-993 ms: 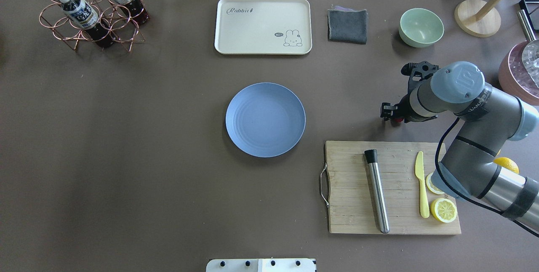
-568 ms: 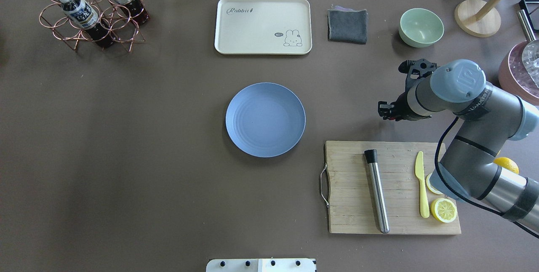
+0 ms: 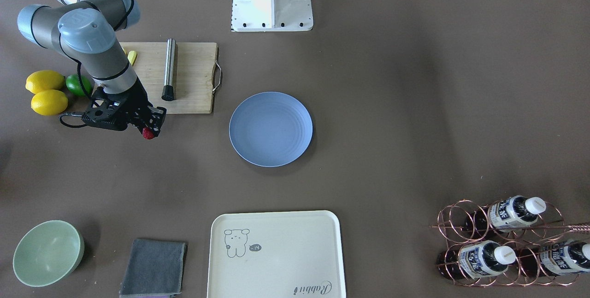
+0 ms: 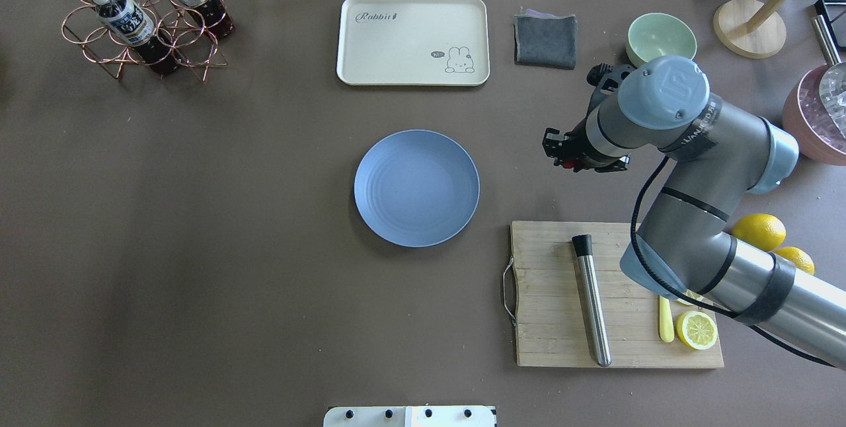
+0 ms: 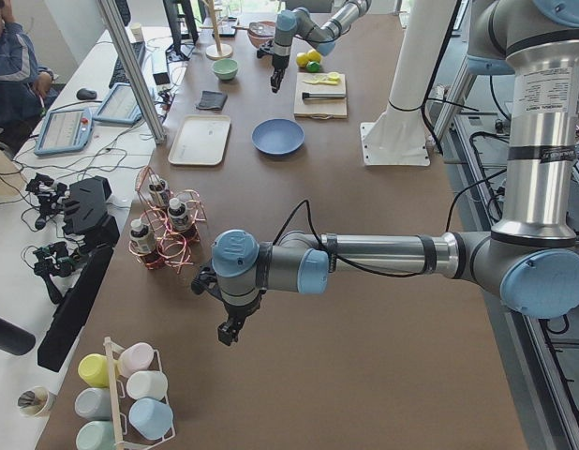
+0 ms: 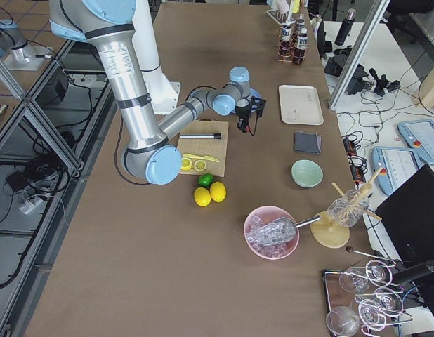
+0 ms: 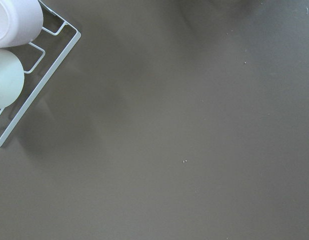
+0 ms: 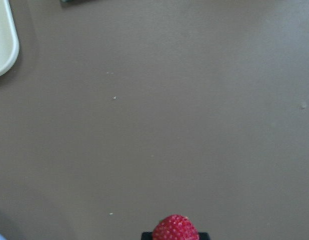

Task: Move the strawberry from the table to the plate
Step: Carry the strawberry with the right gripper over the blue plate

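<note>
A small red strawberry (image 3: 148,133) hangs just above the brown table (image 4: 198,248), and my right gripper (image 3: 150,129) is shut on it. The right wrist view shows the strawberry (image 8: 175,227) at its bottom edge over bare table. From overhead, the right gripper (image 4: 563,153) is to the right of the light-blue plate (image 4: 416,188), about a plate's width from its rim. The plate (image 3: 270,128) has nothing on it. My left gripper (image 5: 229,333) shows only in the exterior left view, low over the near end of the table; I cannot tell whether it is open or shut.
A wooden cutting board (image 4: 548,295) with a steel rod (image 4: 591,301), a yellow knife and lemon slices lies near the right arm. Lemons (image 4: 759,231) and a lime (image 3: 77,84) sit beside it. At the back are a cream tray (image 4: 413,40), a grey cloth (image 4: 545,40), a green bowl (image 4: 661,34) and a bottle rack (image 4: 139,17).
My right arm has swung left and slightly toward the far side, carrying the strawberry closer to the plate. A whole lemon by the board has come into view.
</note>
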`<move>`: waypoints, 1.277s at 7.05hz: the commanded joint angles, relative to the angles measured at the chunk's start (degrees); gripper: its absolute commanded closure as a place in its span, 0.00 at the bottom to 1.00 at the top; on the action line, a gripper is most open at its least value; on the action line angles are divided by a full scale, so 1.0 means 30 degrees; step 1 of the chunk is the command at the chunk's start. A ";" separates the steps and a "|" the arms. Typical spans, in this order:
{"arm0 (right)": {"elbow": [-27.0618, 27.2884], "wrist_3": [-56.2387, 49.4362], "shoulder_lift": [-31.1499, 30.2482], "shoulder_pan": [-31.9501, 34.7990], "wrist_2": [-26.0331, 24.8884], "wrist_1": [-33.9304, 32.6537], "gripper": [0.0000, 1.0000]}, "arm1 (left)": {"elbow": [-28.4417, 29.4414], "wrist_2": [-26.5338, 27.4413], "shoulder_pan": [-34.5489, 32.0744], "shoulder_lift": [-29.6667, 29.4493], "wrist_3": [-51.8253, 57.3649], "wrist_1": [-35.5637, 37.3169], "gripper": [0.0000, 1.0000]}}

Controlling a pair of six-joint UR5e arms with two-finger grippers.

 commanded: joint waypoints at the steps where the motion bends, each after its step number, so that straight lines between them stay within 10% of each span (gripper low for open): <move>1: -0.0379 0.3361 0.2691 -0.1382 -0.0996 -0.1840 1.00 | -0.0043 -0.0020 -0.0016 0.0065 -0.0004 -0.0040 0.02; 4: -0.5582 0.8435 0.7728 -0.3729 -0.4190 -0.1725 1.00 | 0.0131 -0.0803 -0.0017 0.0094 -0.0033 0.0164 0.02; 9: -0.6007 0.8708 0.7828 -0.4904 -0.4784 -0.1636 1.00 | 0.0484 -0.3359 -0.0017 0.0152 -0.0033 0.0166 0.02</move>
